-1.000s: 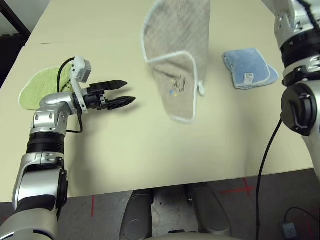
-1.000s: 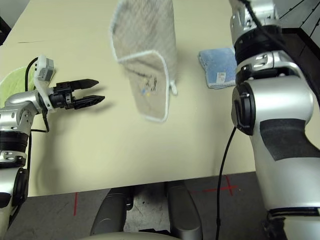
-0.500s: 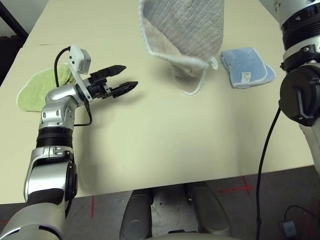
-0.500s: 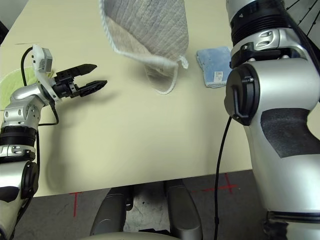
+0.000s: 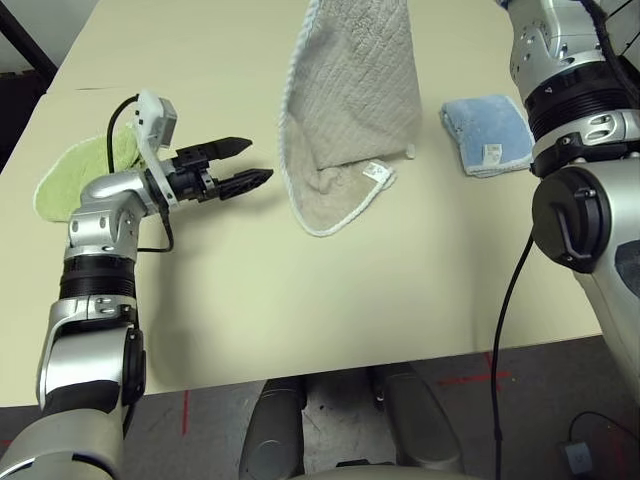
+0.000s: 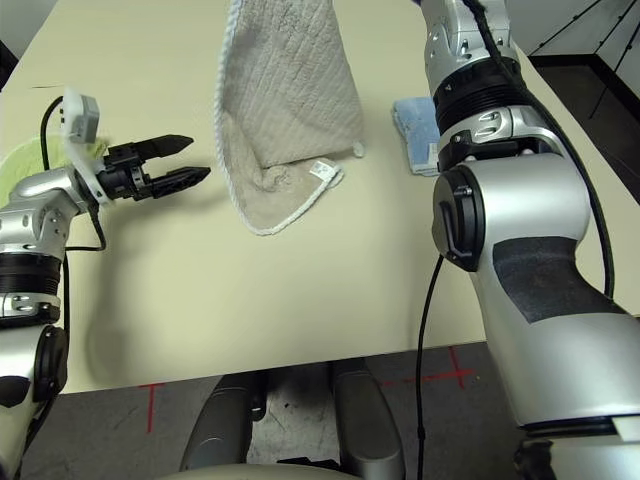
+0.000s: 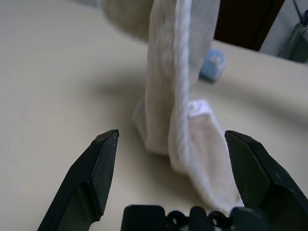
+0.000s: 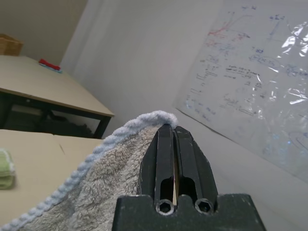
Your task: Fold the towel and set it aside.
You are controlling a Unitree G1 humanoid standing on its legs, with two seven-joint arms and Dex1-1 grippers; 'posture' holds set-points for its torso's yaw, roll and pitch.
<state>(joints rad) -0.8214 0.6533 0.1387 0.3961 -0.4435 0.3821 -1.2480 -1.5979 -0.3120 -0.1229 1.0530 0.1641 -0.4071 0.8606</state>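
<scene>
- Right gripper (image 8: 173,129): fingers pressed together, pinching the towel (image 5: 352,110) at its piped edge; the white cord is bunching over the fingertips in the right wrist view.
- Towel is hanging from that pinch above the counter (image 5: 330,290), draping into a narrow cone; its lower end is touching down and crumpling on the counter, with a small white label (image 5: 375,171) showing at the fold.
- Left gripper (image 5: 243,162): fingers spread, empty, hovering well above the counter, pointing at the towel's hanging left edge and near it but apart. In the left wrist view the piped edge (image 7: 182,82) is running down between the two fingers, farther off.
- Handling, judged: soft terry, limp, no stiffness of its own; it is folding wherever it is unsupported. Light enough that a one-point pinch is carrying it. Not fragile and not slippery; the looped pile and the cord should give the fingers good purchase.
- Where to take hold, judged: on the piped edge or a corner, where the cloth is thickest and one layer can be told from the next. For the left gripper, the hanging left edge low down looks the sensible spot, so the two pinches can spread the cloth flat.
- Risk, judged: pinching mid-panel would gather several layers and spoil the fold.
- Count: one beige towel; one folded blue towel (image 5: 493,135), lying right of it on the counter, well apart; one green cloth (image 5: 75,177), behind the left arm; two grippers.
</scene>
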